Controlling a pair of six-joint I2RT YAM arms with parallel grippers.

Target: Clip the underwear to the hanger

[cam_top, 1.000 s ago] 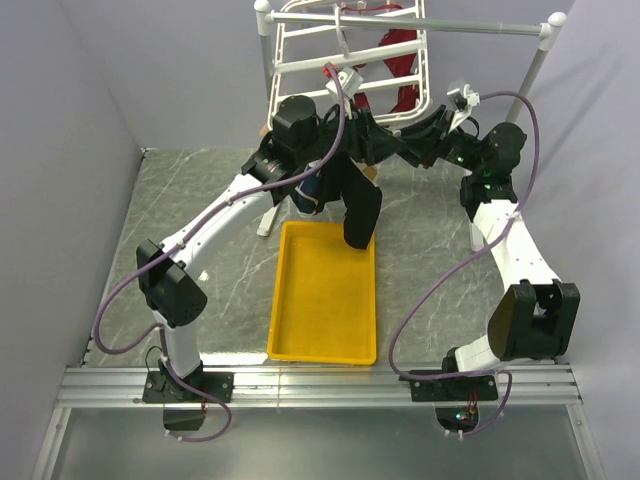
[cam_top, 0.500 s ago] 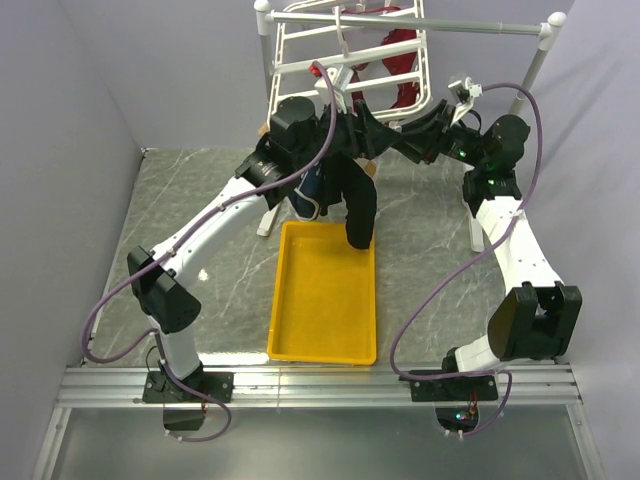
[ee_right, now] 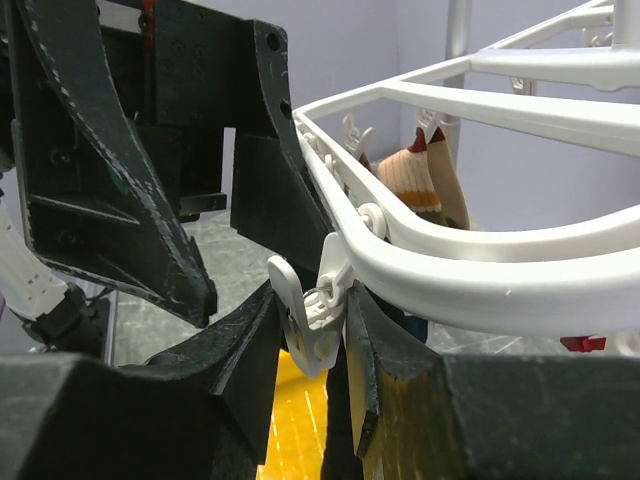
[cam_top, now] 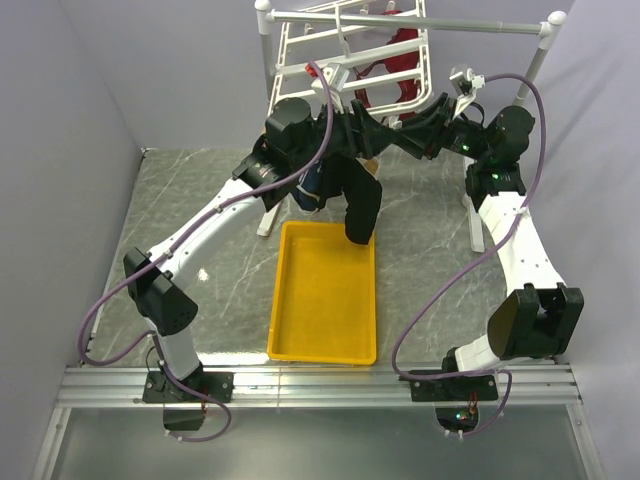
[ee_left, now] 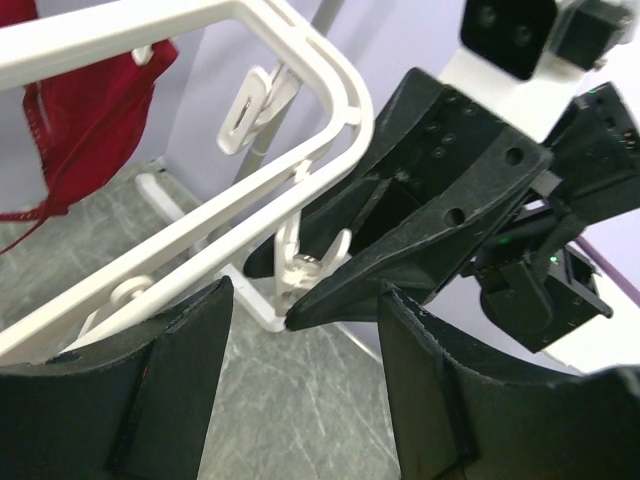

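Between the right jaws, pinched: small white plastic clip (ee_right: 310, 320); below the parted left jaws, black cloth underwear (cam_top: 362, 205), hanging from the rack.

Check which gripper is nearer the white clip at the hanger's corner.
Right. The right gripper has its fingers closed on the clip; the left gripper faces it, open, just short of touching.
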